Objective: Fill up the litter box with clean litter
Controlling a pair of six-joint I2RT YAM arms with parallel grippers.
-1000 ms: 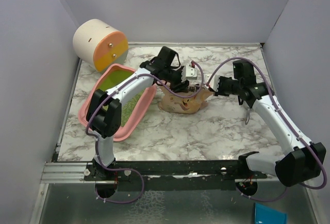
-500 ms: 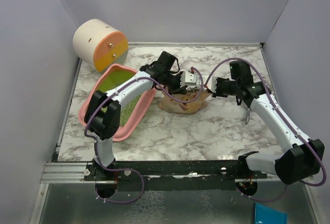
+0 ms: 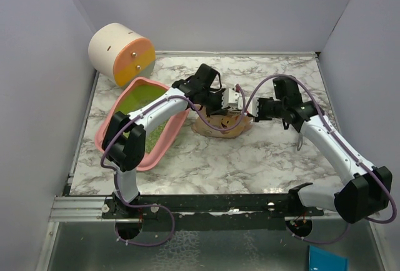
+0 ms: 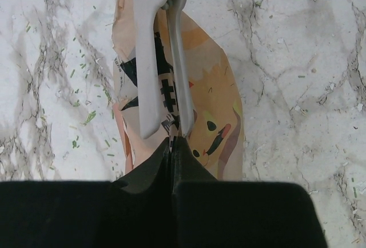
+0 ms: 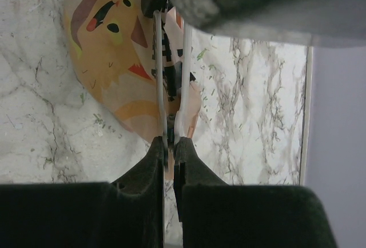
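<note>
Clamping the paper bag [image 3: 219,127], left gripper [image 3: 233,101] and right gripper [image 3: 249,111] neighbour the litter box [image 3: 104,135].

Illumination even and diffuse, from overhead. The marble surface [image 3: 262,158] reads bright without glare. Shadows beneath the arms and the paper bag [image 3: 220,127] are soft and short. Top view sharp throughout. In the wrist views, left claw [image 4: 171,142] and right claw [image 5: 170,145] are dark and slightly soft. A blurred grey mass [image 5: 257,2] crosses the right wrist view's upper edge.

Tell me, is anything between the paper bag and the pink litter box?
Nothing on the table is. The paper bag lies just beside the litter box; only the left arm reaches across above its rim.
</note>
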